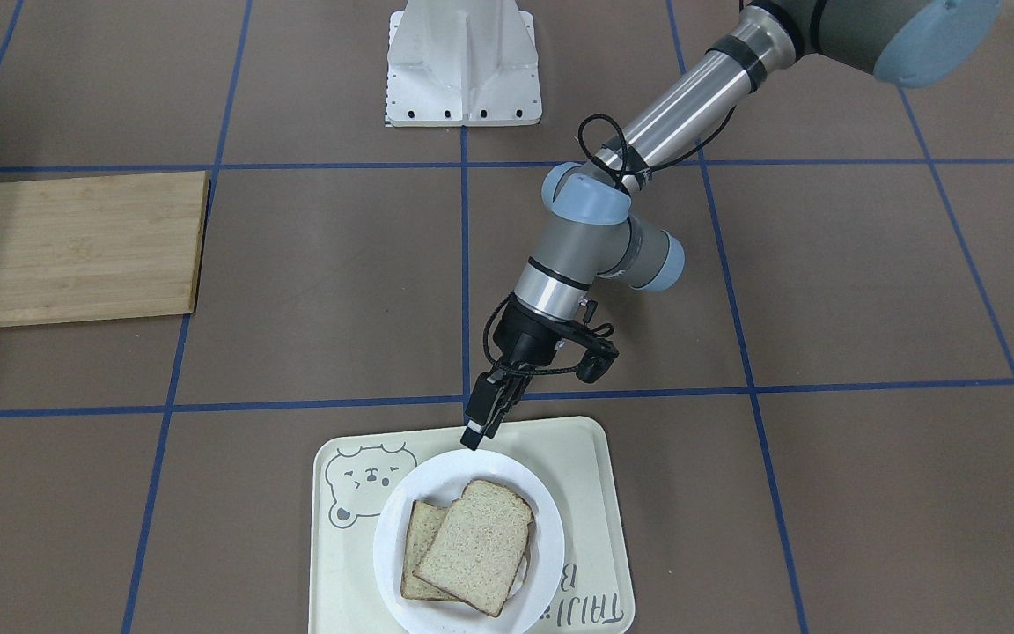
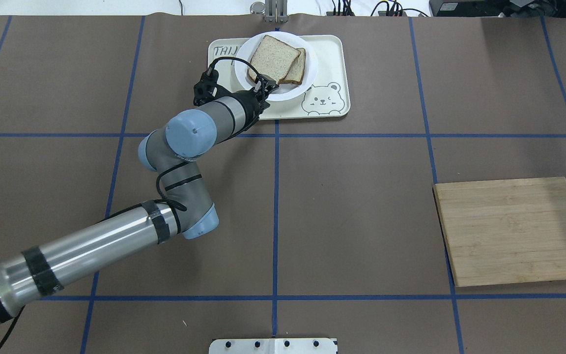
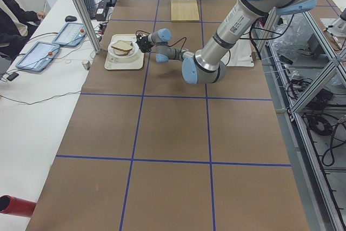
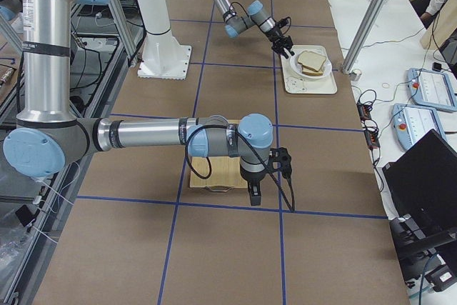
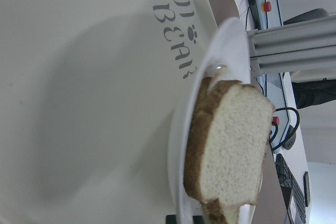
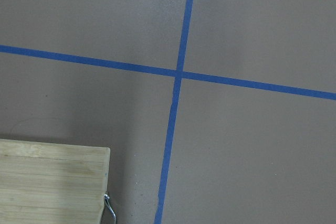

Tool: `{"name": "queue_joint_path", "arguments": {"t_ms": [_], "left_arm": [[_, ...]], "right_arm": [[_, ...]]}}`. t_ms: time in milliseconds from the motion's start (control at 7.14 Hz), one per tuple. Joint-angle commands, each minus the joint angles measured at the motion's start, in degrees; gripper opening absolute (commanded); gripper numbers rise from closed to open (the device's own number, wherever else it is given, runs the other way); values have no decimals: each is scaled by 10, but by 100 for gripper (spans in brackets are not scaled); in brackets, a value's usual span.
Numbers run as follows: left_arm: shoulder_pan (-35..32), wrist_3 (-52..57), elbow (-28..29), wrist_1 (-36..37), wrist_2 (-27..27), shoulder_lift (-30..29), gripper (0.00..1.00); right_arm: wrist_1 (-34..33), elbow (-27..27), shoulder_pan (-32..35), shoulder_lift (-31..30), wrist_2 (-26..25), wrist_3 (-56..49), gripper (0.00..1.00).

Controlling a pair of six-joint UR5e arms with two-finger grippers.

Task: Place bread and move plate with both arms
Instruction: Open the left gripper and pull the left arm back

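The round white plate [image 1: 551, 528] sits on the cream bear tray [image 1: 591, 493] at the table's far side from the robot. Two bread slices lie stacked on it. The larger slice [image 1: 476, 546] rests on top of a smaller one [image 1: 419, 533]. My left gripper [image 1: 474, 433] is at the plate's rim on the robot's side, its fingers partly open and still opening. The left wrist view shows the plate rim [image 5: 231, 40] running down between the fingertips, with the bread [image 5: 231, 145] just beyond. My right gripper [image 4: 253, 194] shows only in the exterior right view, so I cannot tell its state.
A bamboo cutting board [image 2: 514, 231] lies on the robot's right side, and its corner shows in the right wrist view [image 6: 47, 187]. The white pedestal base [image 1: 463, 62] stands at the robot's edge. Blue tape lines grid the brown table.
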Motion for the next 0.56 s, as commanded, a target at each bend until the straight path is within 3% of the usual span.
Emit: {"name": "queue_joint_path", "arguments": {"t_ms": [0, 140, 420], "left_arm": [[-7, 91, -187, 104, -99, 110, 98], [-23, 131, -279, 215, -128, 133, 98], [-34, 361, -489, 507, -150, 201, 98]], "right_arm": [[0, -1, 0, -3, -1, 1, 100], [0, -1, 0, -4, -1, 1, 100], [0, -1, 0, -6, 0, 1, 100]]}}
